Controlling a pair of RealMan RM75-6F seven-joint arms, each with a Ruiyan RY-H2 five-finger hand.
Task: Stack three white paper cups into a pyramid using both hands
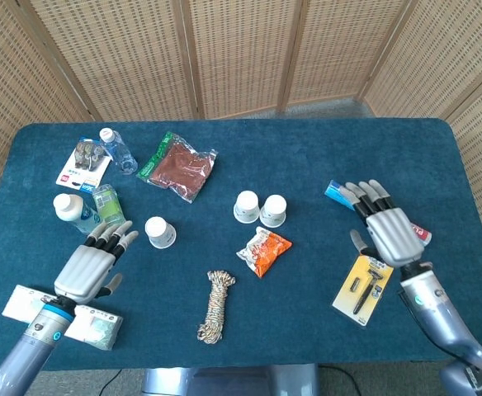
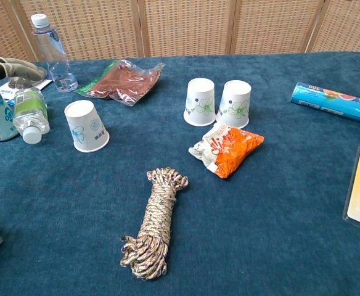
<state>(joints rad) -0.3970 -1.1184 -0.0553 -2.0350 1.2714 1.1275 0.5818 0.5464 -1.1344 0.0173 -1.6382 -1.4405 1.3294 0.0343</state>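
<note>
Bright even light, soft faint shadows, sharp focus, no glare

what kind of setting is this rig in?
Likely a lab or staged test area, not a home: a blue-clothed table strewn with unrelated props such as a rope coil and paper cups, backed by wicker folding screens.

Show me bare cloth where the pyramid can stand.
Widest patch: far side of the table, behind the paired cups. Also bare between the rope and razor card. Crowded: the bottles beside the lone cup and left hand.

Three white cups (image 2: 218, 102) upside-down, unstacked
</note>
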